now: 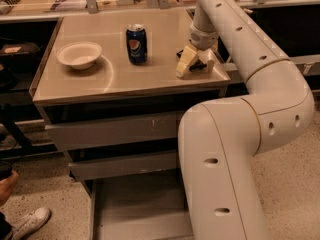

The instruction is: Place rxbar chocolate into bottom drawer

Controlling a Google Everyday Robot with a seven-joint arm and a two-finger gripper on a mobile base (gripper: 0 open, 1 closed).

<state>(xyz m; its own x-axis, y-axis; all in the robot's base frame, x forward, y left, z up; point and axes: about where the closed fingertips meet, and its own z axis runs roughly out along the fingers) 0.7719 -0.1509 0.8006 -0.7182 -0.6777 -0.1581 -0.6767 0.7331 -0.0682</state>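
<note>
The rxbar chocolate, a small dark bar, lies on the counter top near its right front corner. My gripper hangs straight down over the bar, right at it and down at counter level, partly hiding it. The bottom drawer is pulled out below the counter and shows a flat grey floor with nothing on it. My arm's large elbow stands in front of the drawer's right side and hides it.
A blue Pepsi can stands upright on the counter, left of the bar. A white bowl sits at the counter's left. Two upper grey drawers stand slightly out. A person's shoe is on the floor at the lower left.
</note>
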